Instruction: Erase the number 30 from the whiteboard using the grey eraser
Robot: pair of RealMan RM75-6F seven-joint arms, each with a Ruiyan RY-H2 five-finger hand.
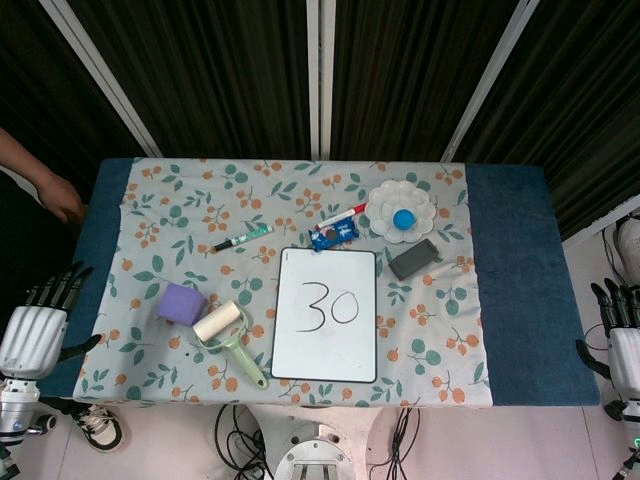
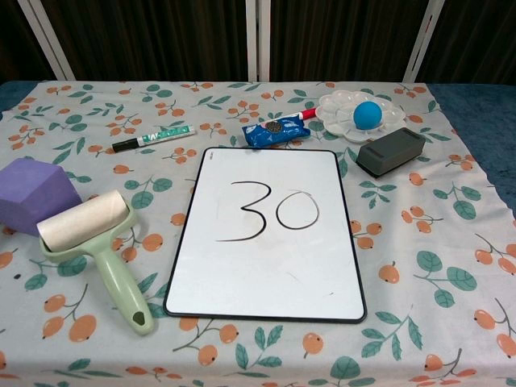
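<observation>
Glossy, smooth white face on the whiteboard (image 2: 266, 242), thin black rim. Matt grey eraser (image 2: 390, 151), felt-like. Printed cloth (image 2: 419, 266), soft and slightly creased. Pale green plastic handle on the lint roller (image 2: 97, 242), papery roll. Shiny blue packet (image 2: 274, 131).

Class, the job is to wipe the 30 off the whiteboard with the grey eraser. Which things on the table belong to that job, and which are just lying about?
Belongs to the job:
white rectangular whiteboard with black rim
handwritten black number 30
grey block eraser

Just lying about:
purple foam block
green-handled lint roller
green-labelled black marker
red marker
blue snack packet
white flower-shaped palette
blue ball
</observation>
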